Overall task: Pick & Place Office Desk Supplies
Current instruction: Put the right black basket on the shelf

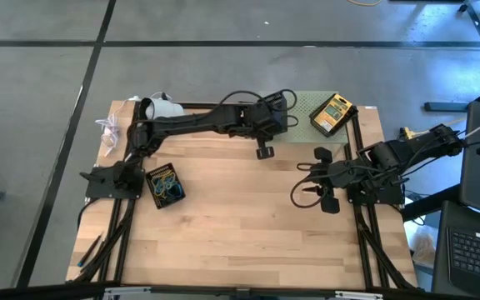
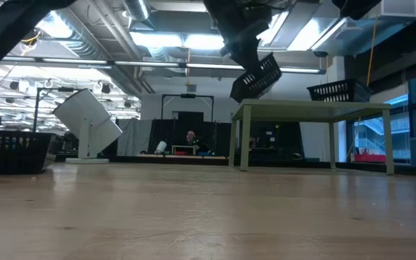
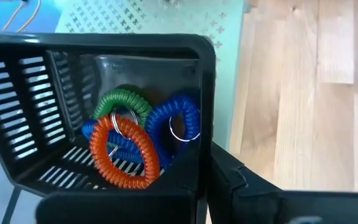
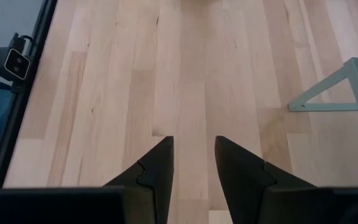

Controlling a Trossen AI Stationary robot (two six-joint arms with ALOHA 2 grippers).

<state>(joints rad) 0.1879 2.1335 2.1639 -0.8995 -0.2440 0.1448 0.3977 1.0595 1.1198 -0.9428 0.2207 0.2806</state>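
Observation:
My left gripper (image 1: 265,129) is at the table's far middle, shut on a black slatted basket (image 3: 55,106) beside the pale green stand (image 1: 307,107). Inside the basket lie green (image 3: 124,102), blue (image 3: 176,127) and orange-red (image 3: 124,155) coil bands with key rings. In the low view the basket (image 2: 257,78) hangs tilted above the tabletop. A second black basket holding yellow packets (image 1: 333,114) rests on the stand. My right gripper (image 4: 193,165) is open over bare wood near the table's right edge (image 1: 317,179). My left gripper pinches the basket's side wall near a corner (image 3: 205,146) between its two fingers, one inside the basket and one outside. The basket is lifted clear of the table and tilted, with the coil bands lying against its lower inner corner.
Another black tray of coloured bands (image 1: 165,185) lies on the wood near the left arm's base. A white cup-like object (image 1: 161,107) sits at the far left corner. The table's middle and near part is bare wood (image 1: 248,225).

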